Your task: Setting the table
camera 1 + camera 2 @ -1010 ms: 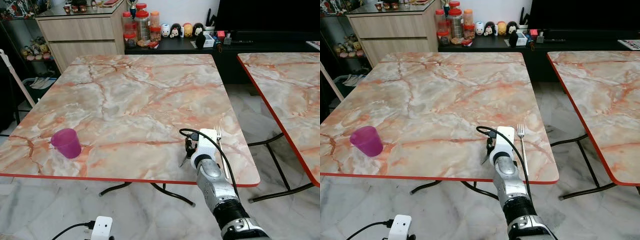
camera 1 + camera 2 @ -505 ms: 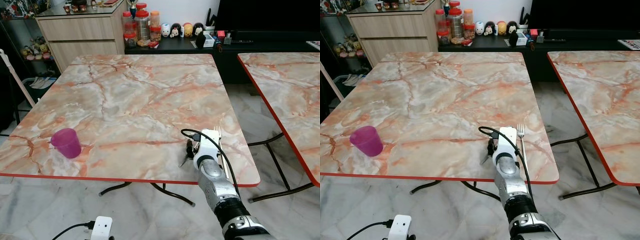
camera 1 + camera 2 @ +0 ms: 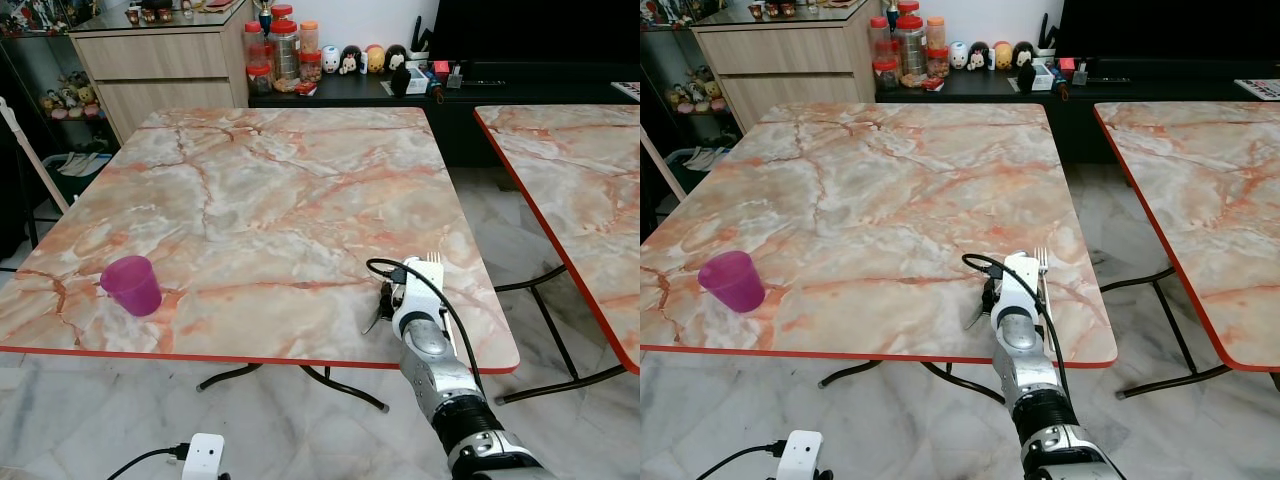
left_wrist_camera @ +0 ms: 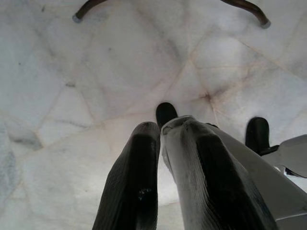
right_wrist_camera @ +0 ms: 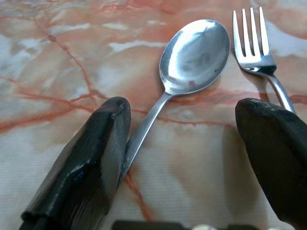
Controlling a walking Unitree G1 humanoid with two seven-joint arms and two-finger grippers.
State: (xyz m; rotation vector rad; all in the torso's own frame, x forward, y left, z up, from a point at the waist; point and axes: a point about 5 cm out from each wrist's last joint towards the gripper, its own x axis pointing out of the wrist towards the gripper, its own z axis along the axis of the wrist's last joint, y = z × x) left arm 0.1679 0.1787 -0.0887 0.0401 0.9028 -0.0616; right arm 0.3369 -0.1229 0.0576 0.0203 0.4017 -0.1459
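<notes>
Reaching up from below the near edge, the right arm lays its white wrist over the front right part of the marble tabletop (image 3: 250, 190), with the right tool (image 5: 187, 143) low above the surface. Its two black fingers (image 5: 88, 158) are spread wide and hold nothing. In the right wrist view a spoon (image 5: 192, 57) lies flat between them, bowl up and away from the tool, its thin handle running back until it touches, or very nearly touches, the inner side of one finger. The spoon is plain polished metal, its bowl shiny with soft reflections. Just beside it lies a fork (image 5: 256, 43) of the same metal, four tines pointing the same way as the spoon's bowl; its handle passes under the other finger. In the head views the fork (image 3: 1041, 262) shows at the far side of the wrist, near the tabletop's right edge, and part of it is hidden by the arm.

A purple cup (image 3: 131, 285) stands upright well apart from the cutlery, near the front left corner.

The left tool (image 4: 160, 167) hangs over the pale tiled floor (image 4: 72, 72), its fingers pressed together and empty.
</notes>
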